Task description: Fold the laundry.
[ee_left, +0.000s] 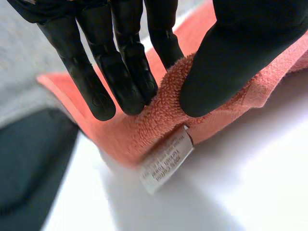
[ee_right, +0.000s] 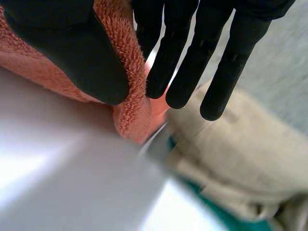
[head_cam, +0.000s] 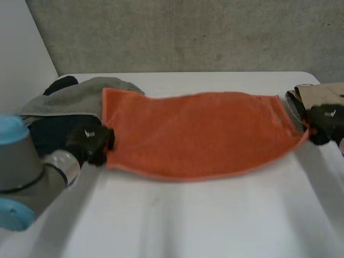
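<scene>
An orange towel [head_cam: 199, 134] hangs stretched between my two hands, just above the white table [head_cam: 188, 220]. My left hand [head_cam: 91, 142] holds the towel's near left corner. In the left wrist view its thumb [ee_left: 226, 62] pinches the towel's edge [ee_left: 163, 110] against straight fingers [ee_left: 120, 67], and a white label [ee_left: 166, 163] dangles below the grip. My right hand [head_cam: 325, 122] holds the near right corner. In the right wrist view the thumb [ee_right: 72, 48] presses the towel [ee_right: 132, 67] against the fingers [ee_right: 178, 53].
A grey cloth [head_cam: 75, 97] lies heaped over dark clothes [head_cam: 51, 131] at the table's left, behind my left hand. A beige garment [head_cam: 322, 92] lies at the right edge, with teal fabric [ee_right: 231, 216] under it. The table's front is bare.
</scene>
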You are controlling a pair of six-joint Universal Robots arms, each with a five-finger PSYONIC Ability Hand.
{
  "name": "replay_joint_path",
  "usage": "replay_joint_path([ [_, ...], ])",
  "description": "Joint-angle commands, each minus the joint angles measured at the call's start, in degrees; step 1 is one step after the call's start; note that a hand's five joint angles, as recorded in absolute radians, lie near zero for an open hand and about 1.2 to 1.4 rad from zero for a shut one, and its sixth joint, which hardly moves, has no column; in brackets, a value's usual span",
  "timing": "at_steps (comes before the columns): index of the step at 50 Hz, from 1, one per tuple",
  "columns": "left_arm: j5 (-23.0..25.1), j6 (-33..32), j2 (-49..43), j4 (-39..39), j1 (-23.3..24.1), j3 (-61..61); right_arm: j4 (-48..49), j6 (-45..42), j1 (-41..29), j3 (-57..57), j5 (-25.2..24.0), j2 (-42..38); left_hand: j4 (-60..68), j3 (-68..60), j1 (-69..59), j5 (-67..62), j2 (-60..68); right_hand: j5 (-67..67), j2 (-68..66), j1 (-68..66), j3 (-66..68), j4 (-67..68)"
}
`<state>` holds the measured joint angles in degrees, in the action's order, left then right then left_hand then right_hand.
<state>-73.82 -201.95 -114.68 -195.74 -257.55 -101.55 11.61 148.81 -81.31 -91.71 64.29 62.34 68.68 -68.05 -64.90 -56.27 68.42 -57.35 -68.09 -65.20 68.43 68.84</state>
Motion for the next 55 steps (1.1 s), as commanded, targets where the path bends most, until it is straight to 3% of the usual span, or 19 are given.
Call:
replay_joint_path([
  [1,-1.94,-4.51,-1.43,1.15,-1.55,-0.93,-0.44,-0.89,1.42,-1.19,0.04,-0.55,-16.52,15.89,12.74,14.12,-16.26,-12.65,-11.91,-14.8,11.57,11.16],
  [3,-1.86,-3.81,0.32,1.5,-1.46,-1.46,-0.44,-0.45,1.5,-1.19,0.22,-0.2,-33.13,32.5,29.35,30.73,-32.87,-12.65,-11.91,-14.8,11.57,11.16],
  [7,-2.38,-1.44,3.75,1.51,-0.67,-3.47,-0.44,-0.01,1.59,-1.72,0.13,0.5,-47.5,46.88,43.73,45.1,-47.24,-12.65,-11.91,-14.8,11.57,11.16],
  [18,-4.93,0.94,6.93,1.59,3.98,-9.46,0.17,0.34,1.59,-2.51,0.22,0.5,-47.53,46.91,43.76,45.13,-47.27,-12.65,-11.91,-14.8,11.57,11.16],
  [26,-9.15,0.59,3.24,0.19,7.5,-8.15,0.17,0.17,1.5,-2.51,0.48,0.15,-47.03,46.41,43.26,44.63,-46.77,-12.65,-11.91,-14.8,11.57,11.16],
  [33,-12.23,0.24,-1.42,-0.78,6.54,-3.22,0.0,0.17,2.12,-2.86,0.4,0.5,-30.07,29.45,26.3,27.67,-29.81,-12.65,-11.91,-14.8,11.57,11.16],
  [41,-8.11,5.4,0.76,-1.75,5.13,-2.43,-0.62,-2.29,2.56,-3.74,0.48,0.68,4.03,-4.65,-7.8,-6.43,4.29,-12.65,-11.91,-14.8,11.57,11.16],
  [45,-6.78,10.07,4.28,-0.87,4.69,-2.87,-3.16,-4.4,2.73,-3.83,0.4,1.29,11.32,-11.95,-15.1,-13.73,11.58,-12.65,-11.91,-14.8,11.57,11.16],
  [49,-7.48,11.76,9.73,6.5,3.38,-3.39,-10.45,-9.22,4.05,-3.39,-0.57,4.45,11.32,-11.95,-15.1,-13.73,11.58,-12.65,-11.91,-14.8,11.57,11.16],
  [55,-6.87,2.19,19.74,26.0,0.91,-1.91,-30.29,-23.28,7.65,-1.99,-1.1,13.59,11.32,-11.95,-15.1,-13.73,11.58,-12.65,-11.91,-14.8,11.57,11.16],
])
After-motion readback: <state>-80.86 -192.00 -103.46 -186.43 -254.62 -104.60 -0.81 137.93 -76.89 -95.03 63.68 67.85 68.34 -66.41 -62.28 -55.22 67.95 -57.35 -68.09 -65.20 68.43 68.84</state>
